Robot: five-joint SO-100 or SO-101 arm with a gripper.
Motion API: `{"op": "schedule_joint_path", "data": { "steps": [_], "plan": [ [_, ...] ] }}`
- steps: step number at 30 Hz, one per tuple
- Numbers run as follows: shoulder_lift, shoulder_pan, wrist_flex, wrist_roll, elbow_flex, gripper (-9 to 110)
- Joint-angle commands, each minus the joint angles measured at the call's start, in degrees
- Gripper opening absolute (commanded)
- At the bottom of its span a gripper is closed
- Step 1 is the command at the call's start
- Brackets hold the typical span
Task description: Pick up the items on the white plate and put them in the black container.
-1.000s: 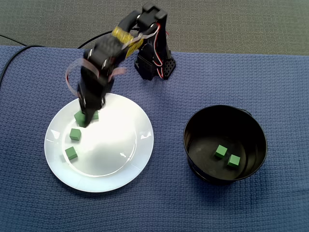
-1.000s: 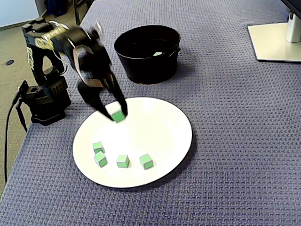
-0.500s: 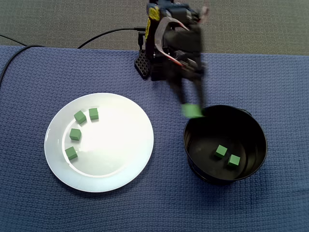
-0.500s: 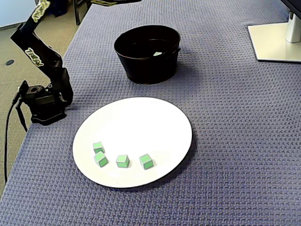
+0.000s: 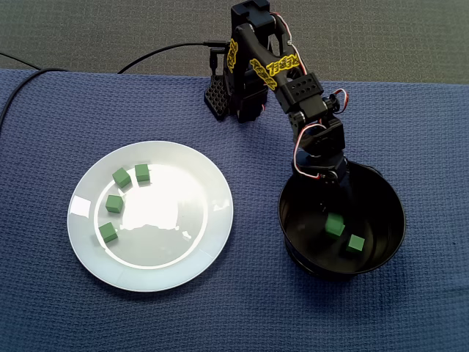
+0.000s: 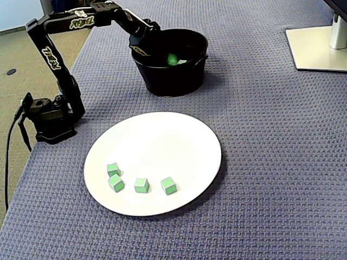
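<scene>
Several small green cubes (image 5: 113, 203) lie on the left part of the white plate (image 5: 183, 191); in the other fixed view they sit along the near left of the plate (image 6: 162, 141), one of them (image 6: 141, 185) at its front. The black container (image 5: 388, 198) stands right of the plate. My gripper (image 5: 333, 216) reaches down inside it, opening to let go of a green cube (image 5: 335, 224). That cube (image 6: 172, 58) shows at about rim height inside the container (image 6: 168, 81), at my gripper (image 6: 169, 57). Another cube (image 5: 355, 243) lies on the container floor. The dark fingers barely show against the black wall.
The arm's base (image 5: 234, 103) stands at the back edge of the blue cloth, with a cable (image 5: 161, 53) running off to the left. A white stand foot (image 6: 320, 49) sits at the far right corner in a fixed view.
The gripper lifted one cube off the plate, swung right with it, and has now lowered it into the black container.
</scene>
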Motion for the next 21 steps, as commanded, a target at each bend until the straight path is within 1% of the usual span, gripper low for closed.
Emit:
{"op": "schedule_joint_path", "data": {
  "steps": [1, 4, 7, 9, 12, 14, 15, 17, 18, 19, 21],
  "plan": [
    [3.60, 1.05, 2.90, -1.93, -2.37, 38],
    [9.14, 6.50, 16.52, -2.46, -15.47, 39],
    [13.18, 14.41, 33.40, -5.71, -36.12, 37],
    [14.33, 21.36, 41.66, -10.11, -49.22, 34],
    [14.06, 35.42, 50.27, -13.01, -63.46, 37],
    [14.68, 45.88, 52.56, -11.51, -63.90, 45],
    [15.38, 50.54, 52.29, -11.07, -60.82, 48],
    [17.40, 59.77, 48.43, -8.61, -49.48, 48],
    [18.37, 63.81, 45.53, -6.06, -43.07, 47],
    [19.07, 67.24, 42.98, -4.04, -36.74, 45],
    [19.51, 71.19, 39.90, -3.69, -26.37, 45]
  ]
}}
